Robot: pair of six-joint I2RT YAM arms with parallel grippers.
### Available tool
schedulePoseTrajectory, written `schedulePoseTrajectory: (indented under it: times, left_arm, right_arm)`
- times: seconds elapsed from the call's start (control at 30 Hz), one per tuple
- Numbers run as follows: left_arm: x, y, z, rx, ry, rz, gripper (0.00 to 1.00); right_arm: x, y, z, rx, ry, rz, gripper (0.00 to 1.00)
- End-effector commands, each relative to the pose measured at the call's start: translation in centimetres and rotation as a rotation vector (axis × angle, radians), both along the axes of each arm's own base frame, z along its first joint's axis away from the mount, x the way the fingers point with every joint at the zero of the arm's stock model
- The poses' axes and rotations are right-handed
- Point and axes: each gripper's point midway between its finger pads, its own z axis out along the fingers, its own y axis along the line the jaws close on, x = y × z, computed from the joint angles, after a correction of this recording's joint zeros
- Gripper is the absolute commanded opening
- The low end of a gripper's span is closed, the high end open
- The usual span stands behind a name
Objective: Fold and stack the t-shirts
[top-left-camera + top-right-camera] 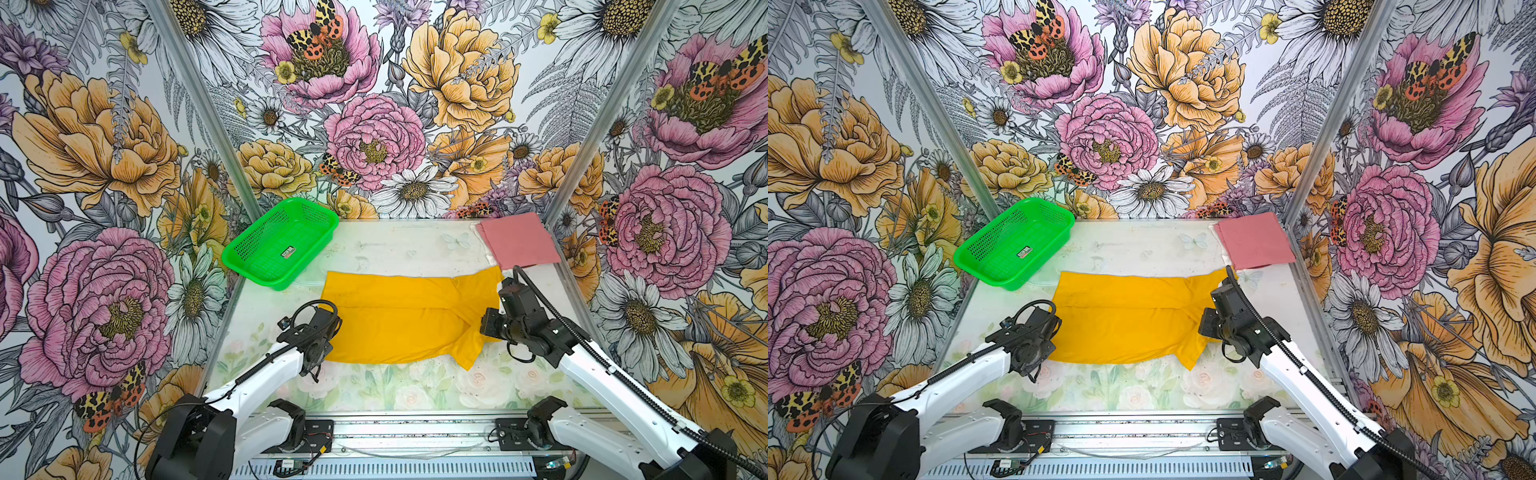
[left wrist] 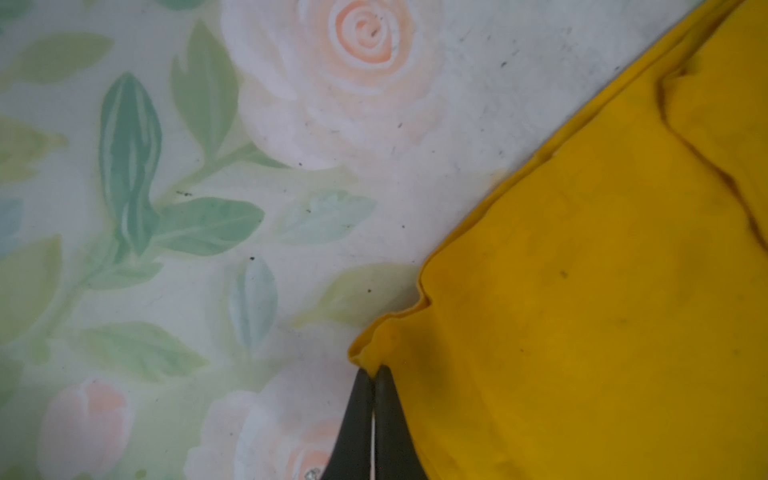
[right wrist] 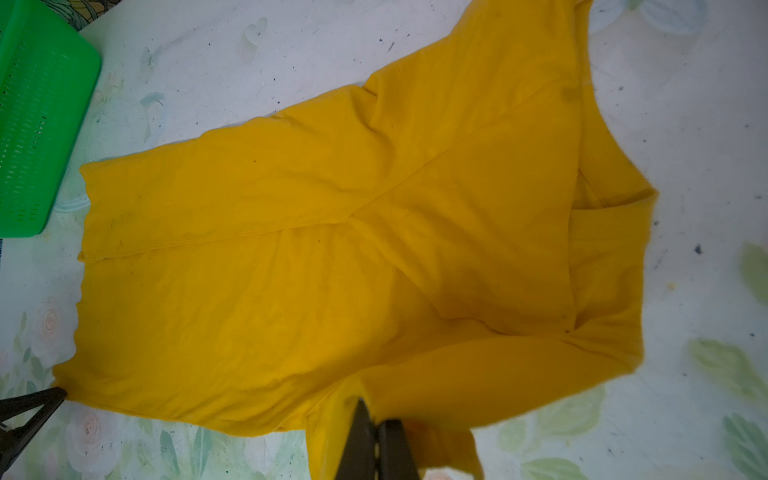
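A mustard-yellow t-shirt (image 1: 395,316) (image 1: 1125,320) lies spread across the middle of the table, its far side folded in and one short sleeve pointing toward the near edge. My left gripper (image 2: 373,372) (image 1: 326,353) is shut on the shirt's near left corner (image 2: 365,353). My right gripper (image 3: 374,411) (image 1: 484,332) is shut on the yellow cloth beside the sleeve, and the cloth drapes over its fingertips. A dusty pink t-shirt (image 1: 519,240) (image 1: 1254,240) lies folded flat at the back right corner, apart from both grippers.
A bright green mesh basket (image 1: 278,245) (image 1: 1013,241) (image 3: 37,124) sits tilted at the back left, close to the yellow shirt's far left corner. Flowered walls close in the table (image 1: 395,249) on three sides. Both arm bases stand on a metal rail at the near edge.
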Motion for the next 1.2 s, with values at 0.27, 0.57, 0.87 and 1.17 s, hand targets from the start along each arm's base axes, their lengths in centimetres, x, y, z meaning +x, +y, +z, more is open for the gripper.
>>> schedulePoseTrajectory:
  times: [0.27, 0.57, 0.87, 1.17]
  left_arm:
    - [7.1, -1.1, 5.1, -0.047, -0.166, -0.135, 0.00]
    - [13.6, -2.5, 3.6, -0.120, -0.160, -0.248, 0.00]
    - [18.3, -3.5, 1.9, -0.133, -0.161, -0.284, 0.00]
    - [19.0, -2.4, 3.0, -0.123, -0.191, -0.249, 0.00]
  right_arm:
    - [2.7, -0.7, 2.9, 0.020, -0.066, -0.014, 0.00]
    - [6.1, -2.9, 2.0, -0.007, -0.026, -0.092, 0.00]
    - [7.9, -4.6, 0.1, -0.002, 0.012, -0.167, 0.00]
    - [9.4, -5.5, -0.2, 0.008, -0.002, -0.207, 0.00]
